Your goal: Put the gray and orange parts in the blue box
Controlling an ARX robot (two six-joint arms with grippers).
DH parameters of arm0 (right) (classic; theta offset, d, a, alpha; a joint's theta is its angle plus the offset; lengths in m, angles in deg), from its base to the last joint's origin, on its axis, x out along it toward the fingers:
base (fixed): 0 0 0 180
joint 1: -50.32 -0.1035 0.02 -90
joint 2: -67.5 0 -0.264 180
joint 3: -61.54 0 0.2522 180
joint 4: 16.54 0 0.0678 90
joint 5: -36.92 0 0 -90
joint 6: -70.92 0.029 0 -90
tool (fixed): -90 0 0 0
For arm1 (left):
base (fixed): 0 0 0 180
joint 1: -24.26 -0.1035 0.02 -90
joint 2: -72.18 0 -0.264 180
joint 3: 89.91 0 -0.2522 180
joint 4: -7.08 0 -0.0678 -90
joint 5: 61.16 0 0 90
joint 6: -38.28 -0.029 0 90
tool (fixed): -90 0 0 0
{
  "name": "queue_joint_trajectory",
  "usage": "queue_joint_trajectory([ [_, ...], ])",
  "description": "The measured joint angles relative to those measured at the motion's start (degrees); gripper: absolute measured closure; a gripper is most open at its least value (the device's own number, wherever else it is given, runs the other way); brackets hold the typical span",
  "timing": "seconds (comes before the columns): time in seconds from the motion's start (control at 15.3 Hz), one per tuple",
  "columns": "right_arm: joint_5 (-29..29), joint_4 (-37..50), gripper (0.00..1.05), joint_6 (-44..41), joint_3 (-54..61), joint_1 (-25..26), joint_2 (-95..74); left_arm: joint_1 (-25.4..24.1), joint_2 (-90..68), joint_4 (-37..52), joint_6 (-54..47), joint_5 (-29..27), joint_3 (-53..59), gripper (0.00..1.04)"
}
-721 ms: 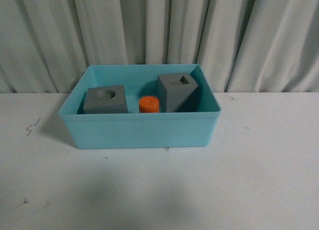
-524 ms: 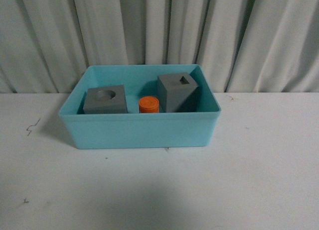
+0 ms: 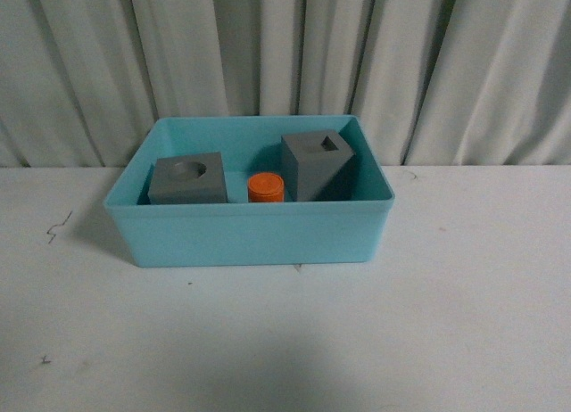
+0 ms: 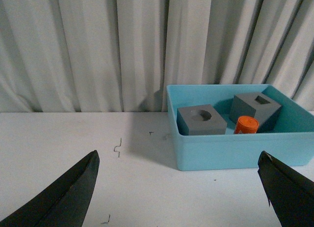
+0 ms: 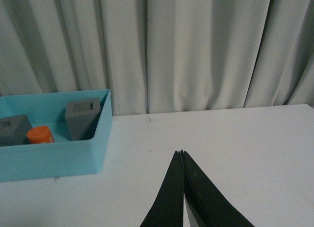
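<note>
**All three parts sit in the box; both arms clear**

Working across the front view from the left edge, I see bare white table [image 3: 80, 341], then the blue box [image 3: 250, 238] at centre frame, just below the curtain [image 3: 285, 55]. Inside it, from left to right: the gray block with the round recess [image 3: 187, 178], the orange cylinder [image 3: 266, 187] between the two blocks, and the gray block with the square hole [image 3: 319, 165], which stands tilted toward the box's right wall. I find no part lying on the table outside the box.

Neither arm shows in the front view. In the left wrist view the left gripper [image 4: 179, 187] is spread wide, its fingers at the lower left and lower right corners of the frame with nothing between them. In the right wrist view the right gripper [image 5: 182, 187] is clenched, fingertips pressed together at lower centre, grasping nothing, and the box lies at the left of that frame, well apart from it.

My reading is that the placing step is finished and the task looks complete. The next move calls for no more picking; I would simply keep both arms parked clear of the box.
</note>
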Motion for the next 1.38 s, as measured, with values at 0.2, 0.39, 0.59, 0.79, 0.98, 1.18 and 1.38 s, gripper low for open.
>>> queue_joint_trajectory([
  [0.2, -1.57, -0.98, 1.03, -0.11, 0.33, 1.38, 1.57, 0.0, 0.0, 0.0, 0.0, 0.0, 0.0, 0.07],
  [0.39, -8.87, -2.58, 1.03, -0.17, 2.34, 9.33, 5.44, 0.0, 0.0, 0.0, -0.02, 0.02, 0.0, 0.07],
  [0.59, -9.2, -5.42, 1.03, -0.17, 2.34, 8.98, 8.37, 0.0, 0.0, 0.04, -0.02, 0.0, 0.0, 0.07],
  [0.79, -9.31, -14.16, 1.03, -0.2, 2.27, 8.98, 17.27, 0.0, 0.0, 0.13, -0.02, 0.04, 0.0, 0.07],
  [0.98, -9.31, -14.38, 1.03, -0.2, 2.34, 8.98, 17.27, 0.0, 0.0, 0.07, -0.02, 0.02, 0.0, 0.07],
  [1.18, -9.31, -14.38, 0.89, -0.24, 2.34, 8.98, 17.27, 0.0, 0.0, 0.07, -0.02, 0.02, 0.0, 0.07],
  [1.38, -9.31, -14.38, 0.59, -0.24, 2.34, 8.98, 17.27, 0.0, 0.0, 0.07, 0.0, 0.02, 0.0, 0.07],
])
